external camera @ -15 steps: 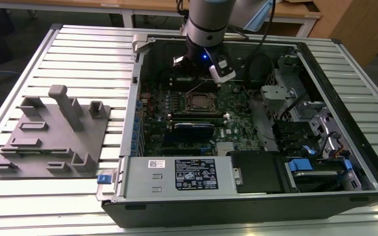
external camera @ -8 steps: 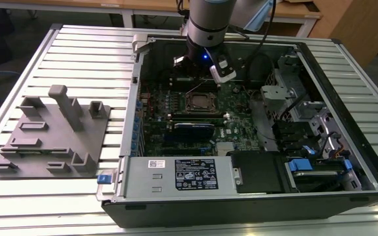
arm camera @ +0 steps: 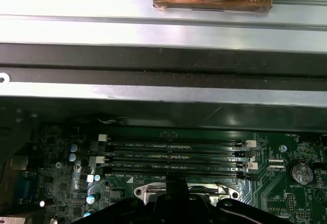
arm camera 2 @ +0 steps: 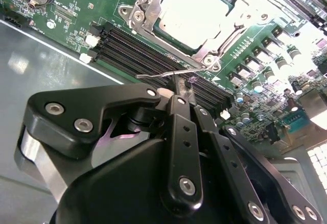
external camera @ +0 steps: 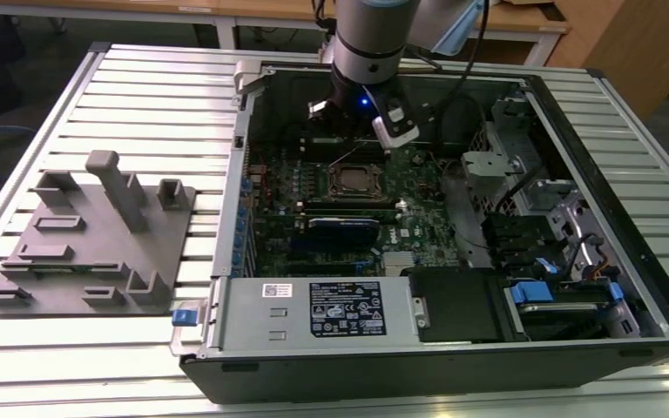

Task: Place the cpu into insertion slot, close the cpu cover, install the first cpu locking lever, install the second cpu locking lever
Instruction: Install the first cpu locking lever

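Observation:
The cpu (arm camera 2: 190, 10) lies in the insertion slot (external camera: 355, 181), its silvery top showing through the window of the cpu cover (arm camera 2: 147, 10), which lies flat over it. My gripper (arm camera 2: 178, 85) hangs just off the socket's edge, above the memory slots, and is shut on a thin metal cpu locking lever (arm camera 2: 153, 74). The lever stands lifted off the board, slanting up from the socket corner (arm camera 2: 207, 60). In the exterior view my gripper (external camera: 358, 144) is over the far side of the socket, with the lever (external camera: 344, 160) a thin slanted line below it.
The open computer case (external camera: 613, 200) lies on a slatted table (external camera: 137, 96). Long black memory slots (arm camera: 173, 157) run beside the socket. A black-and-blue module (external camera: 344, 228) and the power supply (external camera: 311, 309) sit nearer the front. A grey fixture block (external camera: 91, 235) stands at the exterior view's left.

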Controlling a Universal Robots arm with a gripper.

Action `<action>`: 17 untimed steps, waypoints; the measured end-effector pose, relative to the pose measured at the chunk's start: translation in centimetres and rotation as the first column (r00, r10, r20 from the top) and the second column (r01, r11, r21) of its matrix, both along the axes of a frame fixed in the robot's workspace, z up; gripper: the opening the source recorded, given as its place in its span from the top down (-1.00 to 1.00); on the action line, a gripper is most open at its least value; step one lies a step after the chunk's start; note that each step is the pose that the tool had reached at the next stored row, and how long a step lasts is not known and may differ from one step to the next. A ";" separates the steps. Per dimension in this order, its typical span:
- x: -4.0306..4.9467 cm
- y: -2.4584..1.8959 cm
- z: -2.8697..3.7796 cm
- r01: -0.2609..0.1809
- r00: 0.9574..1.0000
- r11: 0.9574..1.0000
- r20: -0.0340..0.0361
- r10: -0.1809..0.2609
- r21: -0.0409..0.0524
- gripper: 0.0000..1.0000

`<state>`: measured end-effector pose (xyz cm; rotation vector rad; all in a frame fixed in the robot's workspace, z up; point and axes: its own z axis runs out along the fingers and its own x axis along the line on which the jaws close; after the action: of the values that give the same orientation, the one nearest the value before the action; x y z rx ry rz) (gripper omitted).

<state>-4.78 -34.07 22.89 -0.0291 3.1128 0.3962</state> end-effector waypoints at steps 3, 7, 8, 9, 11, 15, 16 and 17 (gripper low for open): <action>0.48 0.00 -0.06 0.000 1.000 1.000 0.000 0.000 0.000 0.80; 0.73 0.03 -0.10 0.000 1.000 1.000 0.000 0.000 0.000 0.80; 0.73 0.06 -0.12 0.001 1.000 1.000 0.000 -0.001 0.000 0.80; 0.73 0.10 -0.14 0.004 1.000 1.000 0.000 -0.004 0.000 0.80; 0.73 0.21 -0.24 0.012 1.000 1.000 0.000 -0.012 0.000 0.80; 0.80 0.30 -0.39 0.042 0.999 0.999 0.000 -0.042 0.000 0.80; 0.83 0.30 -0.43 0.053 0.999 0.999 0.000 -0.053 0.000 0.80; 0.86 0.31 -0.47 0.063 0.998 0.998 0.000 -0.063 0.000 0.80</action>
<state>-3.92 -33.77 22.42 0.0691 3.1041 0.3948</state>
